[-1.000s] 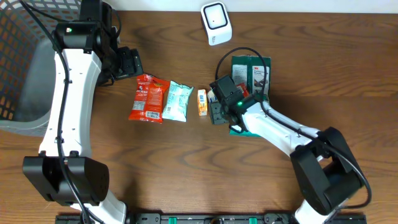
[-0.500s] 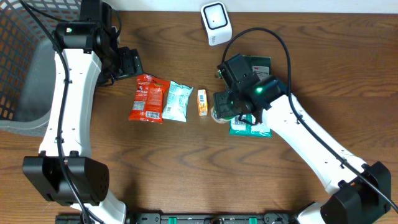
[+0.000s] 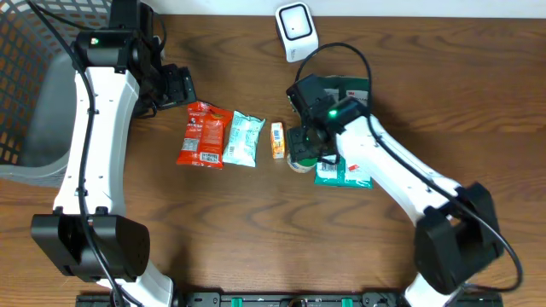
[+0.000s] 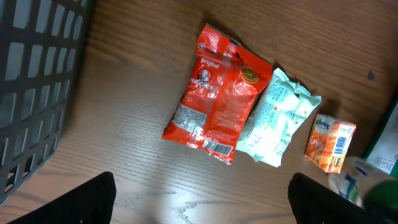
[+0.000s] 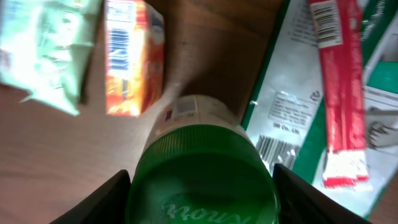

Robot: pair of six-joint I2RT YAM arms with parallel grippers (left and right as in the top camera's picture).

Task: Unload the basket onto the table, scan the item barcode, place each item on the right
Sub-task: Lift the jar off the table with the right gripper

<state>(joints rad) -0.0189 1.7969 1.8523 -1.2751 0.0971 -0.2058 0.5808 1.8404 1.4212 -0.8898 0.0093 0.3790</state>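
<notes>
My right gripper [image 3: 305,143] [image 5: 202,202] is shut on a green-lidded jar [image 5: 202,168], one finger on each side of the lid; the jar [image 3: 299,160] sits just right of a small orange box [image 3: 277,140] [image 5: 132,56] whose barcode faces up. I cannot tell whether the jar rests on the table. A white scanner [image 3: 296,31] stands at the back centre. My left gripper [image 3: 177,86] [image 4: 202,205] hangs open and empty, above and left of a red snack bag [image 3: 200,135] [image 4: 217,93] and a pale green packet [image 3: 244,139] [image 4: 277,118].
A green package [image 3: 348,170] [image 5: 292,112] with a red stick [image 5: 339,87] on it lies under and right of the right gripper. A dark mesh basket [image 3: 26,85] [image 4: 31,74] fills the left side of the table.
The right arm rose and swung, and its gripper turned slightly with the jar between its fingers. The left arm has not moved.
</notes>
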